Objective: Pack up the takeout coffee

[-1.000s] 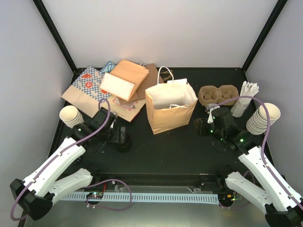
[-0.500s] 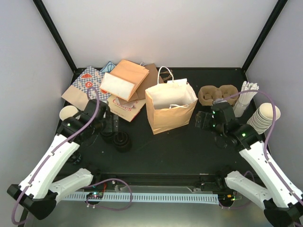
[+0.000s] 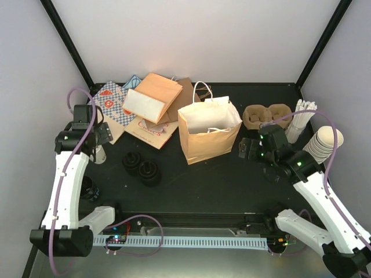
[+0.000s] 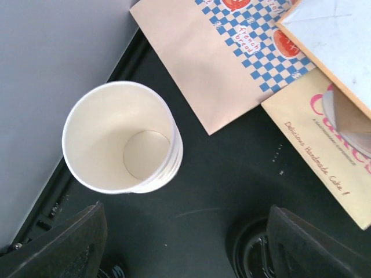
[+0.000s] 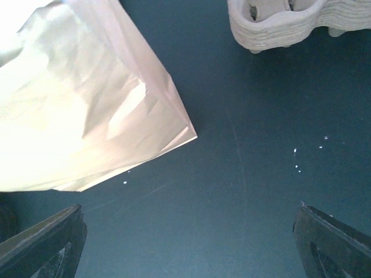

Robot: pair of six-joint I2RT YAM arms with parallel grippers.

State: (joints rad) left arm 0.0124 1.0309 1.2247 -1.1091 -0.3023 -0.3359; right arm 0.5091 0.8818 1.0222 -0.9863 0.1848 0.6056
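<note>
The takeout coffee as a lidded cup is out of view. A stack of lidless cream cups point(image 4: 119, 136) stands by the left wall point(image 3: 99, 154). My left gripper point(image 4: 191, 249) hovers over it point(image 3: 94, 141), open, nothing between its fingers point(image 4: 64, 243). Two stacks of loose black lids point(image 3: 142, 167) lie to the right of those cups, one at my right finger point(image 4: 255, 255). Brown pulp carriers point(image 3: 266, 116) sit stacked at the back right point(image 5: 295, 20). My right gripper point(image 3: 247, 147) hangs open and empty point(image 5: 185, 243) between the carriers and the standing brown paper bag point(image 3: 208, 136).
Flat printed paper bags point(image 3: 136, 110) lie piled at the back left point(image 4: 243, 63). A second stack of lidless cups point(image 3: 323, 145) and a bundle of white straws point(image 3: 301, 120) stand by the right wall. The bag's lower corner point(image 5: 174, 130) is near my right gripper.
My left arm has swung from the black lids out to the left, above the cup stack. My right gripper has opened wide and shifted slightly right.
</note>
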